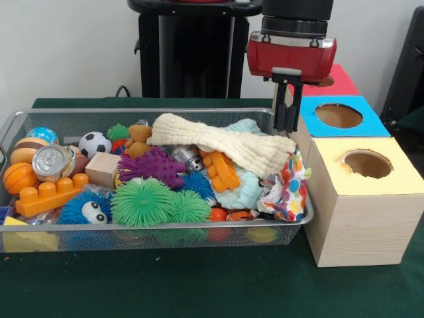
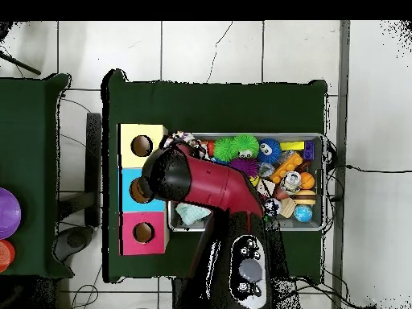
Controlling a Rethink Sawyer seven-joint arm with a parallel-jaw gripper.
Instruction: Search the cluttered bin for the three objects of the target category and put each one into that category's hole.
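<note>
A wire-mesh bin is packed with toys and cloths. A cream waffle cloth lies across the top, with a teal cloth and a polka-dot cloth at the right end. Beside the bin stand three boxes with round holes: yellow, blue and red. My gripper hangs over the bin's far right corner, next to the blue box. It looks shut, with nothing seen in it. In the overhead view the arm's head hides the gripper, between the blue box and the bin.
Among the other toys are green, blue and purple spiky balls, an orange brick, a can, a soccer ball and a wooden block. Green cloth covers the table.
</note>
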